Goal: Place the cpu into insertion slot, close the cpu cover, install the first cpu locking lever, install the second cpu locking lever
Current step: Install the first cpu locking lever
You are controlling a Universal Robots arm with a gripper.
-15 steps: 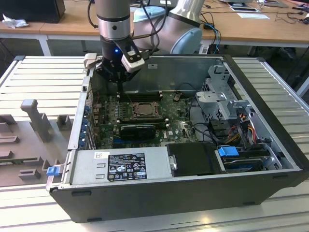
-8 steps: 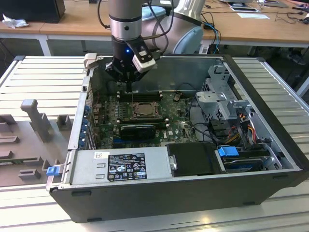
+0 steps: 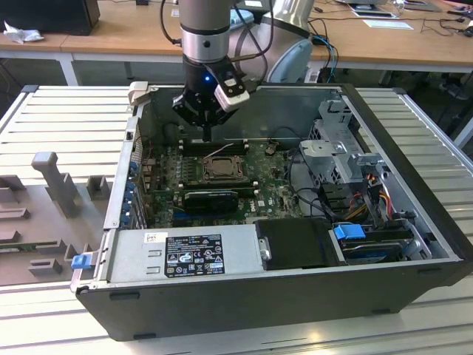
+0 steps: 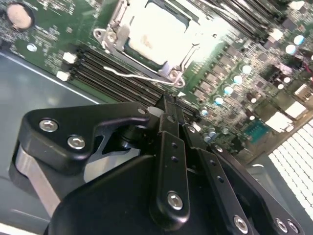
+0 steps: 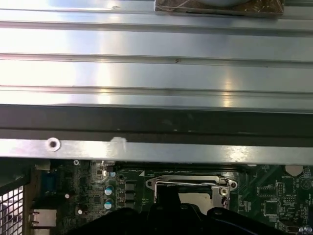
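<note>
Up near the top middle of the exterior view, the black robot gripper (image 3: 206,133) hangs inside the open dark-grey computer case (image 3: 295,296), its tip down close to the long black memory slots (image 3: 214,146) at the far edge of the green circuit board (image 3: 273,181). The square insertion slot (image 3: 220,169) with its black-and-metal rim sits just below the gripper in that frame, near but not touching.

From the second wrist view, the black gripper fingers (image 4: 168,117) look pinched together into one narrow tip, with nothing between them as far as I can see. The socket is at the top of that frame, beyond the fingertips, with a strip of memory slots between the two.

The small flat cpu (image 4: 156,34) with its plain pale silver top is already lying in the slot, flat and square to it. The thin silver metal cpu cover (image 4: 115,22) frames it along the edges, and seems to be lying down over the chip, though I can't tell for sure if it's fully seated. A thin silver wire locking lever (image 4: 134,77) runs along the near side of the socket, over the memory slots.

The first wrist view catches the same socket frame (image 5: 188,185) at the bottom middle, just past the dark gripper body, with the ribbed silver table (image 5: 156,63) across the upper part.
</note>
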